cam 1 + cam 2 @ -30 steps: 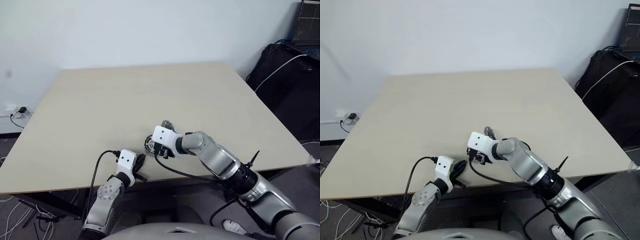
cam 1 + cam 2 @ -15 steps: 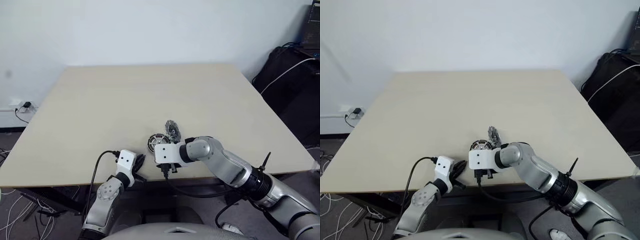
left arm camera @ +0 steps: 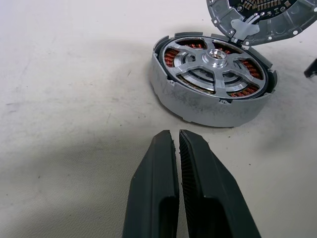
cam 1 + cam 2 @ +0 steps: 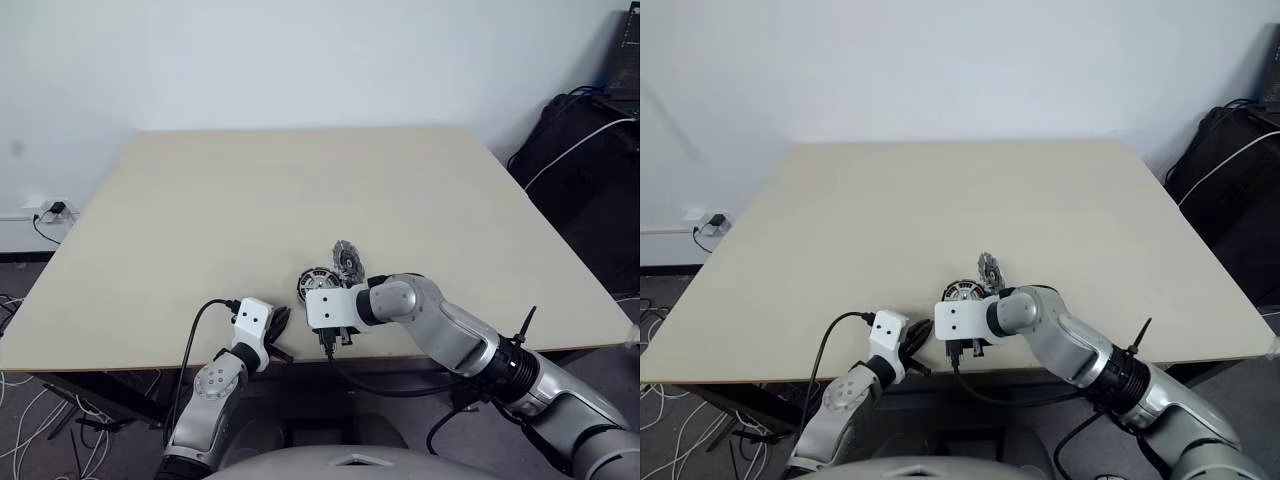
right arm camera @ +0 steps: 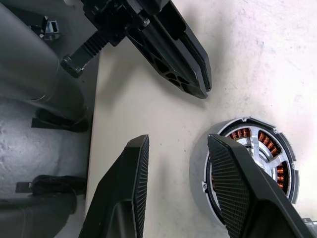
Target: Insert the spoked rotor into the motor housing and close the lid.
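A: Checking progress. Noting the spoked rotor (image 3: pixel 216 58) already lying inside the motor housing (image 3: pixel 213 79), silver spokes and hub showing on top, copper windings peeking through the gaps.

B: Agreeing. Counting the insertion as done, judging by the left wrist view. Seeming to sit level in the ring, not cocked.

A: Leaving the closing, then. Finding the lid (image 3: pixel 262 15) not yet on: standing on edge at the far side of the housing, tilted, its lower rim apparently resting against the housing's rim.

B: Locating the whole set near the front edge of the desk (image 4: pixel 250 200), between the two hands.

A: Recording orientation. Housing lying flat, open side up, spin axis pointing straight up off the desk. Being round, having no real long axis in plan.

B: Lid facing the other way: ribbed face with the dark centre turned towards the housing and the left hand, leaning over the rotor; axis pointing closer to level than upright.

A: Logging the hands. Left hand (image 3: pixel 178 144) resting low just short of the housing, fingers pressed together, pinching nothing.

B: Right hand (image 5: pixel 179 144) hovering beside the housing, fingers spread, carrying nothing, one finger just over the housing's edge.

A: Expecting the next move to call for tipping the lid down flat onto the housing, rims lined up.
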You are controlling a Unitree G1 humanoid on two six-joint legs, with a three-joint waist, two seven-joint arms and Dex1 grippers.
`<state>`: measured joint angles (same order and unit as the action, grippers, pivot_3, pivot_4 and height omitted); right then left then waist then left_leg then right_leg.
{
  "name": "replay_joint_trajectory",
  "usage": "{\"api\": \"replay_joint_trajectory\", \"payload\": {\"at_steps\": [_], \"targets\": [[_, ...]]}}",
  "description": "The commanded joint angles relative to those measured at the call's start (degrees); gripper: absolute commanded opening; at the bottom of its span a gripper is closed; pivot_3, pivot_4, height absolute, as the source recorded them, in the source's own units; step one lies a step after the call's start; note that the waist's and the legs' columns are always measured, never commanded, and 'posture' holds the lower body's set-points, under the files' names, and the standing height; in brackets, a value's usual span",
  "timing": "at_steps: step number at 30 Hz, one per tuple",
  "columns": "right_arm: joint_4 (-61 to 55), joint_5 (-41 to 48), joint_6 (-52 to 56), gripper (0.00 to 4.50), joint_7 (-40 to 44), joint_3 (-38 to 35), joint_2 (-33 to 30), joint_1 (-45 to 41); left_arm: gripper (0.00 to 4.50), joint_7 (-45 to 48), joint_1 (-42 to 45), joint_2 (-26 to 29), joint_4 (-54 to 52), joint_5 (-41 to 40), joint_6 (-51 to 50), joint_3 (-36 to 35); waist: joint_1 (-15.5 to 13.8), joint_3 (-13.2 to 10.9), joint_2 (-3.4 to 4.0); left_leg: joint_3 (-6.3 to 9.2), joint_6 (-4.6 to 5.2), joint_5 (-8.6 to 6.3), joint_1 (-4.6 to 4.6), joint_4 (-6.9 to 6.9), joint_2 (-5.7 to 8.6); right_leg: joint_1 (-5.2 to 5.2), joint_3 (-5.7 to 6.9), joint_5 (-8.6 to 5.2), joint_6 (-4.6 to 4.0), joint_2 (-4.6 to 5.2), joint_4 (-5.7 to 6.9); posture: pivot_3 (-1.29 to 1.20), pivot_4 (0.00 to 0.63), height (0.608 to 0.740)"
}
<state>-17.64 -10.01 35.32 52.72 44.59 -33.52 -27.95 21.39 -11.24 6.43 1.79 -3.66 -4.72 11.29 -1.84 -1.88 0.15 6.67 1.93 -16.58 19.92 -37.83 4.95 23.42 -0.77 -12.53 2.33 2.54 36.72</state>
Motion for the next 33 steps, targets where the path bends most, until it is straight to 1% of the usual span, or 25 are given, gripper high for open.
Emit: {"api": "replay_joint_trajectory", "payload": {"at_steps": [1, 9, 18, 21, 24, 25, 33], "targets": [[1.7, -1.0, -0.5, 2.01, -0.2, -1.8, 0.9, -0.6, 0.29, 0.6, 0.8, 0.0, -0.9, -0.6, 0.4, 0.1, 0.0, 0.0, 0.00, 0.00, 0.00, 0.00, 0.00, 0.00, 0.00, 0.00, 0.00, 0.00, 0.00, 0.00, 0.00, 0.00, 0.000, 0.740], [13.3, -3.4, -2.8, 2.01, -1.1, -1.9, 4.6, -2.9, 0.29, 0.7, 1.1, -0.1, -0.8, -0.6, 0.5, 0.1, -0.1, 0.0, 0.00, -0.02, 0.00, 0.00, -0.01, -0.02, 0.02, 0.00, 0.00, 0.01, -0.01, -0.01, 0.02, 0.00, 0.000, 0.740], [21.4, -4.5, -4.6, 2.01, -0.8, -2.9, 7.8, -4.8, 0.29, 0.3, 0.7, -0.2, -1.0, -0.9, 0.6, -0.1, 0.0, 0.0, 0.02, -0.02, 0.00, 0.01, -0.03, -0.02, 0.02, -0.01, -0.01, 0.02, -0.02, -0.01, 0.04, 0.00, 0.000, 0.740], [22.3, -5.0, -4.7, 1.37, -0.3, -3.0, 8.1, -4.9, 0.29, 0.1, 0.5, -0.2, -1.2, -0.9, 0.6, -0.1, 0.0, 0.0, 0.06, -0.02, 0.00, 0.01, -0.05, -0.03, 0.02, -0.02, -0.01, 0.02, -0.02, -0.02, 0.06, 0.00, 0.000, 0.740], [22.3, -5.0, -4.3, 0.38, -0.1, -3.8, 8.6, -4.5, 0.29, 0.0, 0.4, -0.2, -1.3, -0.9, 0.5, -0.1, 0.1, 0.1, 0.06, -0.02, -0.02, 0.02, -0.06, -0.03, 0.02, -0.02, -0.01, 0.02, -0.03, -0.03, 0.08, 0.00, 0.000, 0.740], [22.1, -5.0, -3.9, 0.13, -0.1, -4.1, 8.6, -4.3, 0.29, 0.0, 0.3, -0.2, -1.3, -0.9, 0.5, -0.1, 0.1, 0.0, 0.06, -0.03, -0.03, 0.02, -0.09, -0.03, 0.02, -0.04, -0.03, 0.02, -0.03, -0.03, 0.11, 0.00, 0.000, 0.740], [16.5, -2.9, 3.4, 0.10, -0.1, -7.8, 8.5, -0.9, 0.29, -0.1, 0.1, -0.4, -1.4, -0.9, 0.5, 0.0, -0.4, 0.1, 0.10, -0.01, -0.02, 0.03, -0.03, -0.05, 0.04, -0.01, -0.02, 0.03, -0.03, 0.00, 0.10, 0.00, 0.000, 0.740]]}}
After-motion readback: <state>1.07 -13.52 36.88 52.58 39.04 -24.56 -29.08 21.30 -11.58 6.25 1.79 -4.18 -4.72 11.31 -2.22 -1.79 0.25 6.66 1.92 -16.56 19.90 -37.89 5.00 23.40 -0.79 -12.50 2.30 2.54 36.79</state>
